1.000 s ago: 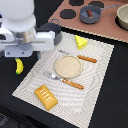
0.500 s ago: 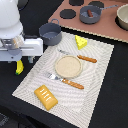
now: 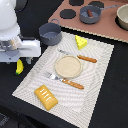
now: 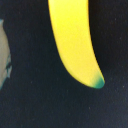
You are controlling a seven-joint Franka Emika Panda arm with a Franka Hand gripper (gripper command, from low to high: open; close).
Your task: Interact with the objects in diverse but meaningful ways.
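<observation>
A yellow banana (image 3: 19, 68) (image 4: 72, 40) lies on the dark table just off the placemat's edge on the exterior view's left. My gripper (image 3: 19, 61) hangs right over it, fingers apart on either side and open; one fingertip shows at the wrist view's left edge. The small grey pot (image 3: 50, 34) stands at the mat's far corner. A yellow cheese wedge (image 3: 80, 41) and an orange ridged bread slab (image 3: 45, 96) lie on the mat. The brown sausage (image 3: 89, 12) rests inside a grey pan on the board at the back.
A tan plate (image 3: 68, 66) sits mid-mat between an orange-handled fork (image 3: 65, 80) and knife (image 3: 78, 56). The brown board (image 3: 107, 27) at the back carries the pan (image 3: 90, 15) and a bowl (image 3: 122, 17). The white arm (image 3: 10, 25) fills the upper left.
The hand has come down and a little to the exterior view's left, ending over the banana. The banana and the other objects have not moved.
</observation>
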